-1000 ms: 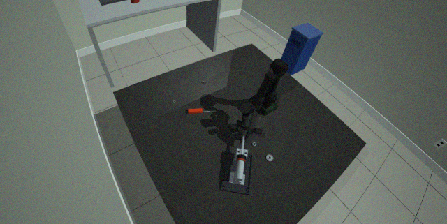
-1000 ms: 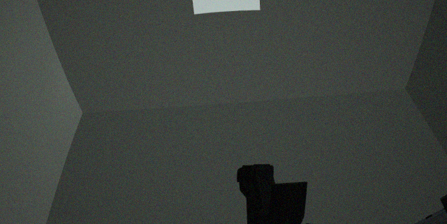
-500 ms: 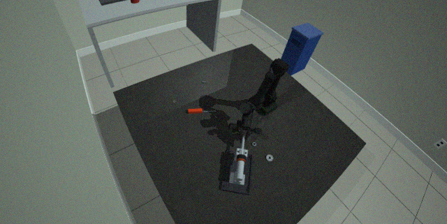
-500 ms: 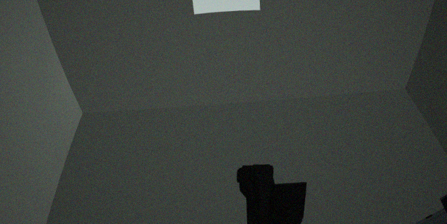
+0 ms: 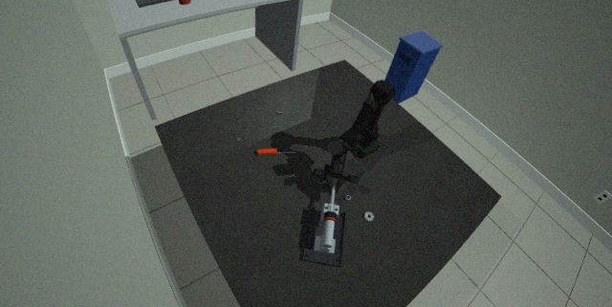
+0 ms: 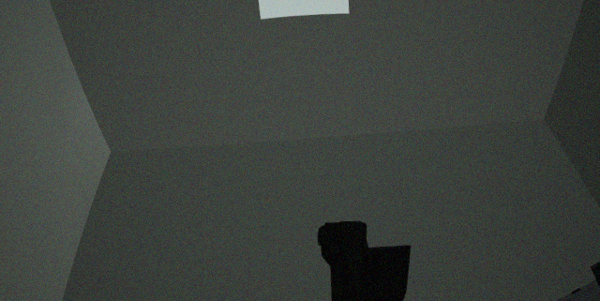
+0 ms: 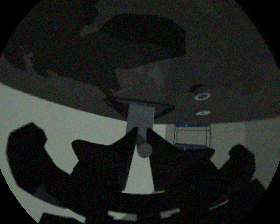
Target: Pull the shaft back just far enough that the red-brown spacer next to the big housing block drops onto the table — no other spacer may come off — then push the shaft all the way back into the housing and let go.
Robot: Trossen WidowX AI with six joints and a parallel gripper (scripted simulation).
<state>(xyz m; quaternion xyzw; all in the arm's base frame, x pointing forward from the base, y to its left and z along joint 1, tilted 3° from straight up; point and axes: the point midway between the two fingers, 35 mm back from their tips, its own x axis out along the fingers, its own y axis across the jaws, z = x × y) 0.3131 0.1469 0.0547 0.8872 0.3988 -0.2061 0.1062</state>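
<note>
On the dark mat, we list one shaft (image 5: pixel 332 194), gripped at its free end by our closed end effector (image 5: pixel 333 176). It runs into the housing fixture (image 5: pixel 327 235), the red-brown spacer (image 5: pixel 330 218) seemingly threaded on it. Two washers (image 5: pixel 368 216) lie beside. We judge the pull-back step in hand; next calls for short, straight withdrawal.
</note>
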